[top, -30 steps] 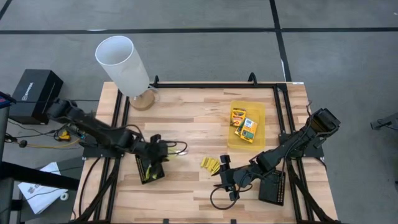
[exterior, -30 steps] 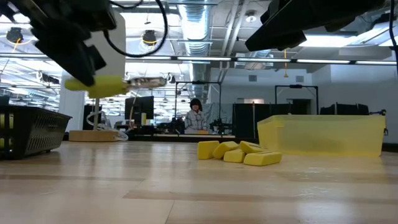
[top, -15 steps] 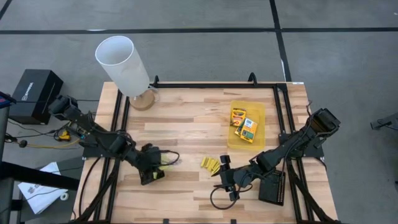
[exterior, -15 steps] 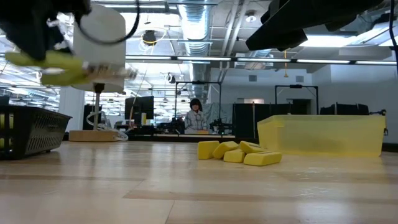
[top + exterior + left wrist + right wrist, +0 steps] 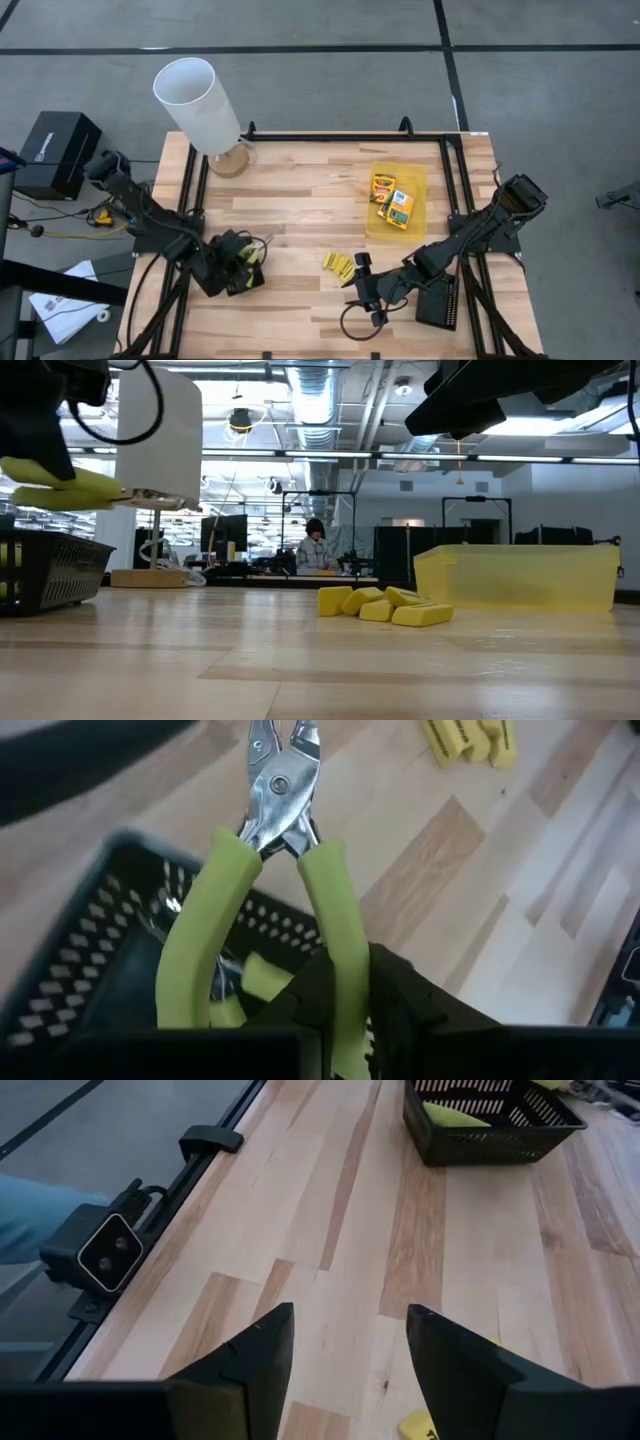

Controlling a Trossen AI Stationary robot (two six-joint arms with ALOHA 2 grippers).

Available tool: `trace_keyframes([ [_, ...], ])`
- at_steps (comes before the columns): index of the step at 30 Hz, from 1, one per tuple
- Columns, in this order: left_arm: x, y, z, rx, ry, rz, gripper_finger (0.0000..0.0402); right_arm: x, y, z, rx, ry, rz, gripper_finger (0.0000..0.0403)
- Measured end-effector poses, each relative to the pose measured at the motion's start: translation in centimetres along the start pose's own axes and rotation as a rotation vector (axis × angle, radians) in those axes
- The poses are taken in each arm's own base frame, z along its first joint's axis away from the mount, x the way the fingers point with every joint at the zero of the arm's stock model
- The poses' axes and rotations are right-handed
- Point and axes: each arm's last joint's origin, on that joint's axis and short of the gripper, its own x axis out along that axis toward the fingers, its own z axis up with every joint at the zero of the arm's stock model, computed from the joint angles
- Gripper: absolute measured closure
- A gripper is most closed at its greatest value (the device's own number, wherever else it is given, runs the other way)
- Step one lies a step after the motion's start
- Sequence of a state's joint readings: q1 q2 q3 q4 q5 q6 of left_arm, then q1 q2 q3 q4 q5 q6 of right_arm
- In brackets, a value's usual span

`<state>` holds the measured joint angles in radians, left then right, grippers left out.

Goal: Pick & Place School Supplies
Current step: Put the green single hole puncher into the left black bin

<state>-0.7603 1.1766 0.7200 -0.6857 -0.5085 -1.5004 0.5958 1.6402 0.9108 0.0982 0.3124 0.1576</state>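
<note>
Left gripper [image 5: 335, 1005] is clamping the pliers [image 5: 275, 870] by one handle, holding them over the black mesh tray [image 5: 90, 970]. Right gripper [image 5: 345, 1345] is hovering partly open beside the yellow sticks [image 5: 339, 265].

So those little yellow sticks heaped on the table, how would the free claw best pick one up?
Take an outer stick of the pile, across its short width, coming straight down. They lie flat and touching, so only the edge ones leave finger room. The open right gripper waits beside them.

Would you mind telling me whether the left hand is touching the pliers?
Touching: the left wrist view shows the left hand clamped on one green handle of the pliers.
</note>
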Motion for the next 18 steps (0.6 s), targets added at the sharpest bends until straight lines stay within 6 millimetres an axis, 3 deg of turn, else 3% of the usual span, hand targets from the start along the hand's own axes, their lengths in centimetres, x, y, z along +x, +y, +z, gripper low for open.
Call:
trace_keyframes([
  [13, 1.2, -0.4, -4.0, -0.173, 0.029, 0.061, 0.0368, -0.3, 1.1, -0.1, -0.05, -0.005, 0.064, 0.0217],
  [18, 1.0, -1.4, -4.9, -0.223, 0.015, 0.045, 0.0368, -0.4, 1.6, -0.2, -0.087, 0.003, 0.113, 0.0217],
])
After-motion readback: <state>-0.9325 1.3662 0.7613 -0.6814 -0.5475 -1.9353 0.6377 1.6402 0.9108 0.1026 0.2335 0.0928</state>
